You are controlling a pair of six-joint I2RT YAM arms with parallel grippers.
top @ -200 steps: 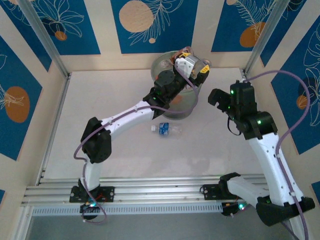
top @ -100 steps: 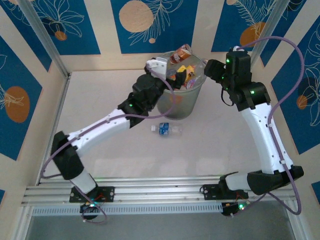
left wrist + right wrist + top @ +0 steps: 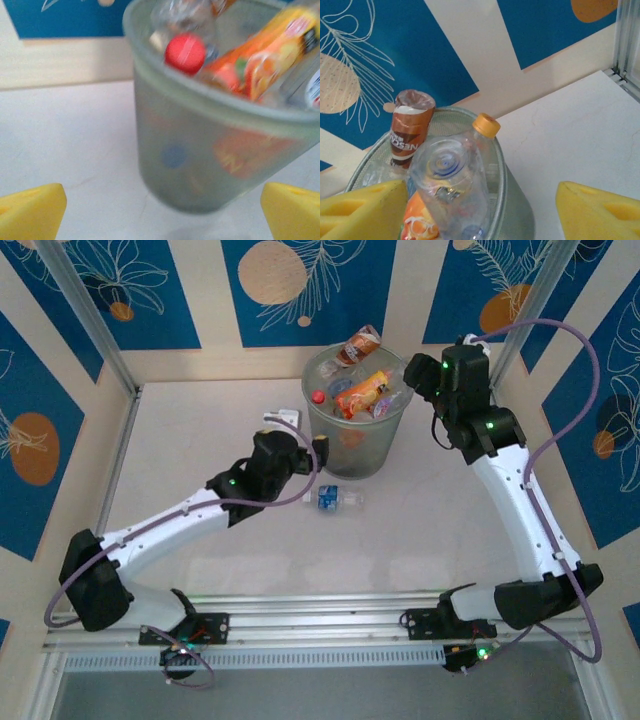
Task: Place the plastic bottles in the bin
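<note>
The bin stands at the back of the table, heaped with plastic bottles: an orange-labelled one, a brown-labelled one poking over the far rim, and a red cap. One blue-labelled bottle lies on the table in front of the bin. My left gripper hangs open and empty just left of the bin, about level with its rim. My right gripper is open at the bin's right rim, above a clear upturned bottle and an orange-capped one that rest in the bin.
Patterned blue walls close in the back and both sides. A metal post stands in the far right corner behind my right arm. Bare tabletop stretches left of the bin and in front of the lying bottle.
My left arm has drawn back from over the bin to its left side and lower, its jaws wider. My right arm has swung up to the bin's right rim.
</note>
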